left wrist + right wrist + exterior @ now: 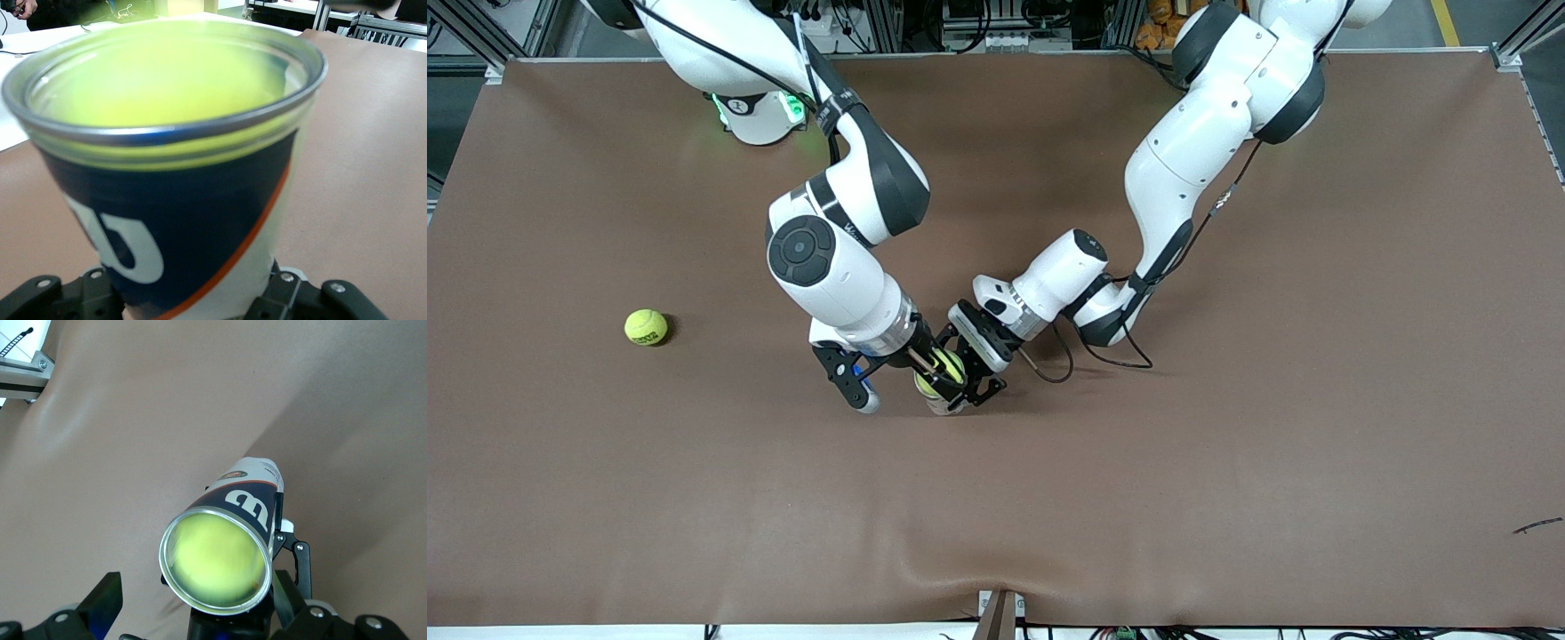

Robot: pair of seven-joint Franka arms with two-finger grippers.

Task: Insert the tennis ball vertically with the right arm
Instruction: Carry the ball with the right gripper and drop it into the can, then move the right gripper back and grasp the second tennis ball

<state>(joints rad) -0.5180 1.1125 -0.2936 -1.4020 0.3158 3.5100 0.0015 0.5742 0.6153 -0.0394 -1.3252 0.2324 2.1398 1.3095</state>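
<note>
A tennis ball can [940,397] with a navy, white and orange label stands open end up at the middle of the table. My left gripper [980,372] is shut on its side. A yellow tennis ball [945,367] sits inside the can just below the metal rim, and it also shows in the right wrist view [215,561] and the left wrist view [160,73]. My right gripper [903,384] hangs over the can's mouth [217,563] with its fingers [100,600] spread wide, holding nothing. In the left wrist view the can [200,220] fills the frame between the left gripper's fingers [327,297].
A second tennis ball [646,327] lies loose on the brown table cover [1227,462] toward the right arm's end. A small dark scrap [1538,525] lies near the front corner at the left arm's end.
</note>
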